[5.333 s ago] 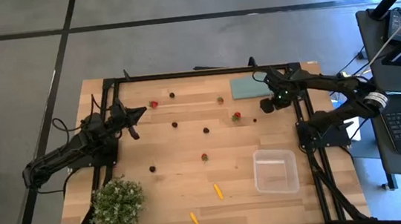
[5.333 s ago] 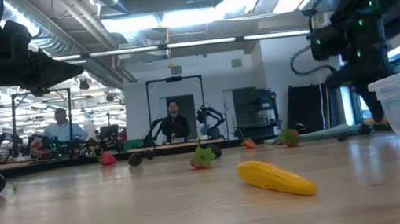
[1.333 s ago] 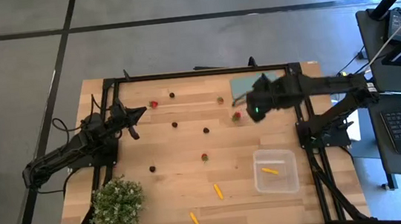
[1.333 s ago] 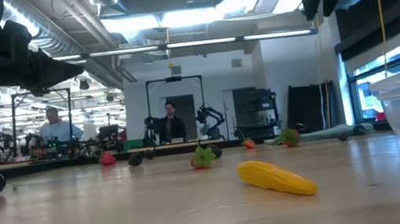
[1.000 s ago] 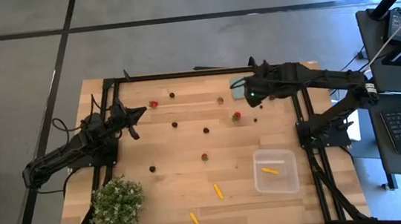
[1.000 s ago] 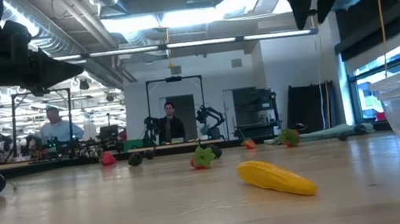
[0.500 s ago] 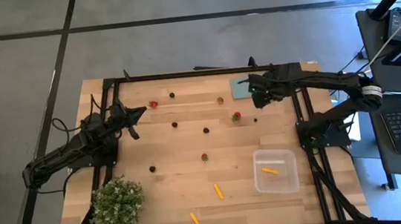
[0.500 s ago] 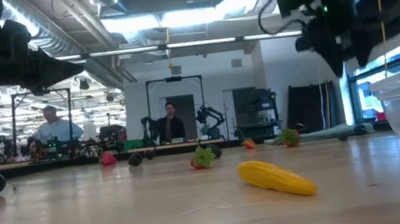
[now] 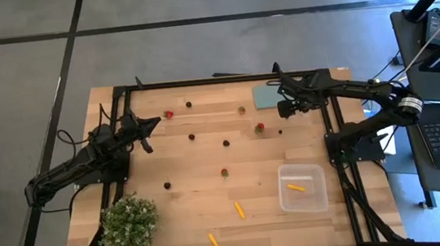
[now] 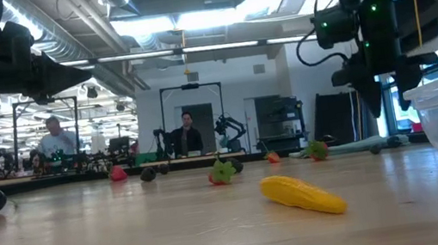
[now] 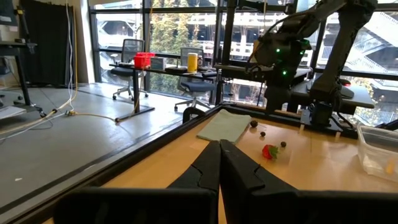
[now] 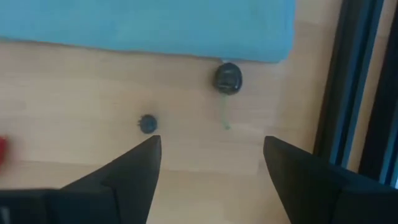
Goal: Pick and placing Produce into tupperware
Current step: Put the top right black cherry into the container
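Observation:
The produce lies scattered on the wooden table: red berries (image 9: 260, 126) (image 9: 224, 172), dark round pieces (image 9: 226, 143) and orange sticks (image 9: 239, 210). One orange stick (image 9: 296, 187) lies inside the clear tupperware (image 9: 302, 190) at the near right. My right gripper (image 12: 212, 149) hangs open at the far right, pointing down, above a dark round piece (image 12: 228, 78) that lies at the teal slab's (image 12: 149, 25) edge. A smaller dark piece (image 12: 147, 123) lies beside it. My left gripper (image 11: 219, 149) waits shut and level at the far left (image 9: 150, 124).
A bushy green potted plant (image 9: 130, 224) stands at the near left corner. A black frame rail (image 12: 348, 93) runs close beside my right gripper. The low view shows a yellow piece (image 10: 302, 194) on the near table and people in the room beyond.
My right gripper has risen a little above the table near the teal slab's near edge. It has tipped from slanting to pointing nearly straight down.

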Action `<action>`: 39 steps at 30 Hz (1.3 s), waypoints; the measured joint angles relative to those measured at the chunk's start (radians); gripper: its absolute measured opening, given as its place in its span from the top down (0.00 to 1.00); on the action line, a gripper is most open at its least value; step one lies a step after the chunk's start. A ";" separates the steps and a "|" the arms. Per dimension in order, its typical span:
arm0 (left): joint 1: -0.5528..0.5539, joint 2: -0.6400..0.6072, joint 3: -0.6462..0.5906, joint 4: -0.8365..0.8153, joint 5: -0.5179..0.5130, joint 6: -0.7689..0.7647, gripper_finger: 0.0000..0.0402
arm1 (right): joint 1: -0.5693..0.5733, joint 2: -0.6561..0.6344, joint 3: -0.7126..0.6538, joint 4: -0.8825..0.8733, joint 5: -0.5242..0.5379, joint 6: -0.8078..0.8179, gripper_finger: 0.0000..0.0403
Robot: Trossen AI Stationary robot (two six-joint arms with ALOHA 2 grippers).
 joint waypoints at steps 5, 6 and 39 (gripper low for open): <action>0.000 0.000 0.000 0.000 0.000 0.000 1.00 | -0.033 0.000 -0.038 0.047 -0.001 -0.013 0.29; 0.000 0.000 0.000 0.000 0.000 0.000 1.00 | -0.039 0.000 -0.047 0.057 -0.001 -0.016 0.29; 0.000 0.000 0.000 0.000 0.000 0.000 1.00 | -0.134 0.000 -0.286 0.461 -0.033 -0.061 0.29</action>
